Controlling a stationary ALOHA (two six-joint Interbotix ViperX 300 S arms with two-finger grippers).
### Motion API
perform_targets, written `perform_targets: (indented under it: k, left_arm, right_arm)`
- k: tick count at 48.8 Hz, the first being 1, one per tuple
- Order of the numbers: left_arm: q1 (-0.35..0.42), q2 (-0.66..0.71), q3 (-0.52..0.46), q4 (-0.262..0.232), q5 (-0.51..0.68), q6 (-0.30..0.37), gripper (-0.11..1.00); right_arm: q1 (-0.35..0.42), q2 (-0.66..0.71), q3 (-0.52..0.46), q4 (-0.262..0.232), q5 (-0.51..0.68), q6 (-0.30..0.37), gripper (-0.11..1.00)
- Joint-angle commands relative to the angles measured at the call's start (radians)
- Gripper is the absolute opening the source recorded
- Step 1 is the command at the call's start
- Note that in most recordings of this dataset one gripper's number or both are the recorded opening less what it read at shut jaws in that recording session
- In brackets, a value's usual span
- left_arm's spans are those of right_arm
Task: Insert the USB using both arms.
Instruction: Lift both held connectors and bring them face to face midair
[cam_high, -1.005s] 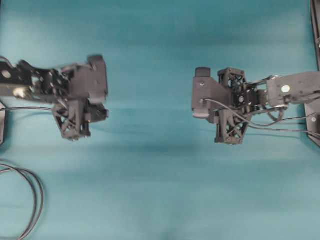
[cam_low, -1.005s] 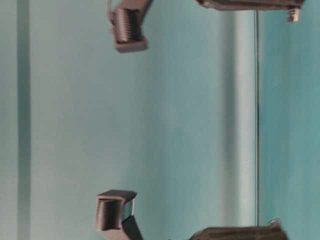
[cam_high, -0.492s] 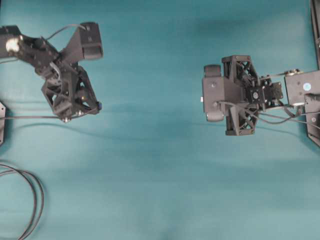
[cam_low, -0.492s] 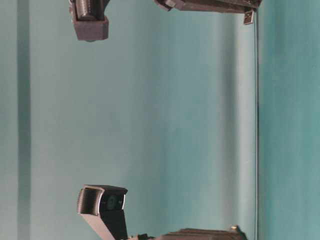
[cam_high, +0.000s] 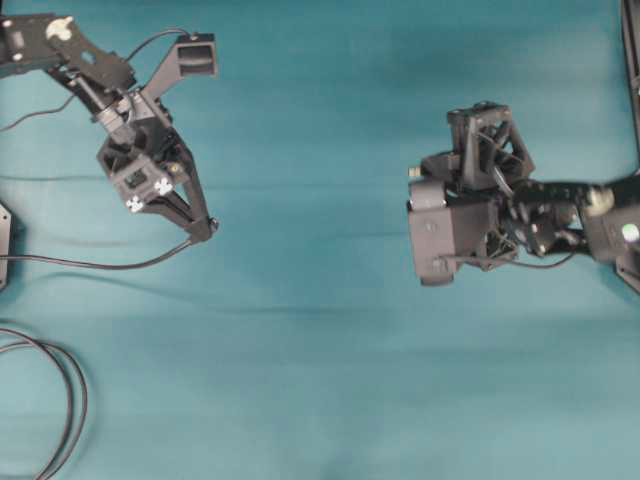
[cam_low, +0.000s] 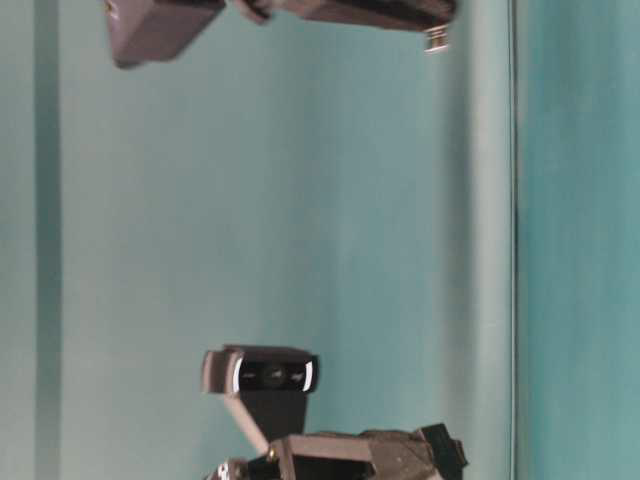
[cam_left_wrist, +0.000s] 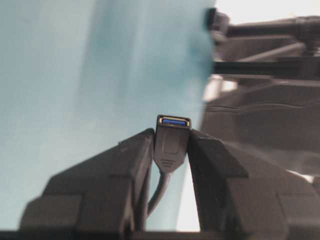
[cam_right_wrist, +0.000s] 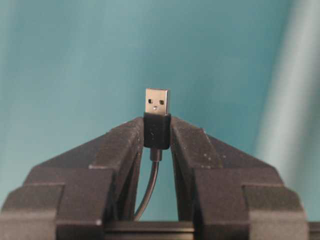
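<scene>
Teal cloth covers the whole surface, with nothing lying between the two arms. On the left of the overhead view the left arm reaches in from the far left corner, and the left tool points toward the middle and near side, its white square markers facing up. Its two fingers are clamped on a dark socket, which stands upright between the tips with its blue-lined opening in view of the wrist camera. A thin dark cable trails from that tool to the left edge of the surface. A thicker doubled black cable loop lies at the near left corner, well apart from both arms.

On the right, the right arm comes in from the right edge. The right tool grips the USB by its dark body, and the silvery metal tip stands clear above the fingertips, its cable dropping between them. In the overhead view this plug's metal tip shows just beyond the arm's camera housing. Both arms are well apart, with open cloth between them.
</scene>
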Motion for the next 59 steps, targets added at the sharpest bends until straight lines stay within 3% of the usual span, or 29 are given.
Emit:
perform_targets:
  k: [1,6,11,20,26,35,40,44,50,59]
  left_arm:
    - [0.032,0.021,-0.032,-0.055,0.061,0.032,0.22]
    - [0.058,0.060,-0.055,-0.130,0.140,0.066,0.22]
    - [0.066,0.098,-0.084,-0.193,0.216,0.084,0.22]
    - [0.066,0.195,-0.133,-0.261,0.324,0.083,0.22]
    - [0.061,0.250,-0.160,-0.268,0.331,0.075,0.22]
    - [0.051,0.304,-0.190,-0.268,0.328,0.044,0.22]
    - [0.032,0.314,-0.213,-0.287,0.328,0.014,0.22]
    - [0.009,0.322,-0.233,-0.319,0.336,0.011,0.22]
    - [-0.015,0.350,-0.259,-0.356,0.353,0.011,0.22]
    - [-0.037,0.382,-0.295,-0.359,0.344,0.011,0.22]
  right_arm:
    - [0.064,-0.014,-0.011,-0.175,0.097,0.098,0.20]
    - [0.137,0.008,0.031,-0.325,0.184,0.227,0.20]
    - [0.190,0.044,0.052,-0.365,0.253,0.305,0.20]
    - [0.229,0.110,0.029,-0.368,0.331,0.276,0.20]
    - [0.232,0.140,-0.008,-0.371,0.331,0.233,0.20]
    - [0.244,0.176,-0.055,-0.371,0.331,0.115,0.20]
    - [0.244,0.196,-0.078,-0.371,0.331,0.095,0.20]
    - [0.244,0.213,-0.089,-0.393,0.331,0.095,0.20]
    - [0.244,0.230,-0.092,-0.465,0.331,0.100,0.20]
    - [0.242,0.249,-0.100,-0.509,0.331,0.106,0.20]
